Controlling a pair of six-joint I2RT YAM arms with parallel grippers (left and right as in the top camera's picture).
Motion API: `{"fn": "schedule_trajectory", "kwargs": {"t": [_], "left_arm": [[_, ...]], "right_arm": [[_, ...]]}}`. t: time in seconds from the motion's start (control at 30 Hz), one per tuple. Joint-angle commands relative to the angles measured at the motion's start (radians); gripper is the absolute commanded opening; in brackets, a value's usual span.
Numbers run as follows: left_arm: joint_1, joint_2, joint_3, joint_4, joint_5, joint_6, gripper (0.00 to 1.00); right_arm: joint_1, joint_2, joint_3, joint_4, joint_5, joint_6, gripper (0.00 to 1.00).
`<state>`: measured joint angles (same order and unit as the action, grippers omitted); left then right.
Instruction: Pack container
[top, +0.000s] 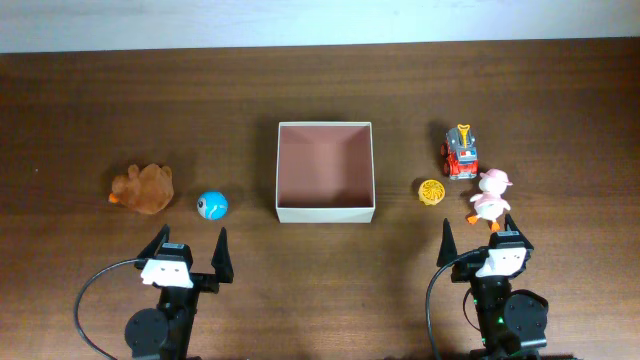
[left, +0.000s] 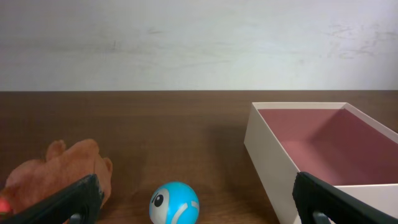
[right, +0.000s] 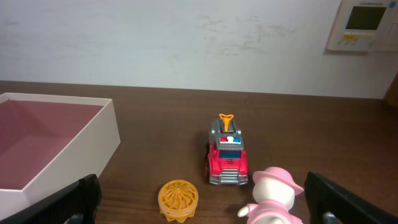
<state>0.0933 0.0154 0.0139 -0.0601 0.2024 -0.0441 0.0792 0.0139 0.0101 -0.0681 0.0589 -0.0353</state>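
— Well, overhead, where did the box sit?
— Mid-table, empty, ahead of the left gripper and right gripper, both with jaws spread wide.
— Left wrist?
— Box ahead-right, near the right fingertip.
— Right wrist?
— Box ahead-left, its pink floor bare.

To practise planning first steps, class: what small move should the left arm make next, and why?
Probably advance the left gripper, jaws open, toward the blue ball: it lies closest ahead, the container is empty, and nothing is held.
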Motion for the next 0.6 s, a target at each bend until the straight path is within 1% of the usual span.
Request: {"fn": "schedule_trajectory", "kwargs": {"t": [0.0, 0.17, 0.23, 0.33, 0.37, 0.4, 0.57], "left_arm": [[0.007, -0.010, -0.005, -0.002, -0.008, 0.015, 0.99], [0.007, -0.010, -0.005, -0.002, -0.008, 0.015, 1.00], [0.007, -0.010, -0.005, -0.002, -0.008, 0.015, 1.00], [0.007, -0.010, -0.005, -0.002, -0.008, 0.015, 1.00], [0.007, -0.010, -0.005, -0.002, -0.008, 0.015, 1.00], [0.007, -0.010, -0.005, -0.002, -0.008, 0.015, 0.99], [0.007, -0.010, -0.005, -0.002, -0.008, 0.015, 1.00]], "right_arm": [[-0.008, -0.006, -0.005, -0.008, -0.002, -0.006, 0.99], [-0.008, -0.006, -0.005, -0.007, -0.004, -0.005, 0.99], [-0.008, -0.006, -0.003, 0.006, -0.074, 0.001, 0.99], [-0.008, -0.006, 0.022, 0.070, -0.256, 0.121, 0.99], [-0.008, -0.006, 0.040, 0.088, -0.277, 0.162, 0.99], [-0.008, -0.006, 0.059, 0.080, -0.276, 0.167, 0.99], [-0.008, 0.044, 0.220, -0.145, -0.218, 0.097, 0.99]]}}
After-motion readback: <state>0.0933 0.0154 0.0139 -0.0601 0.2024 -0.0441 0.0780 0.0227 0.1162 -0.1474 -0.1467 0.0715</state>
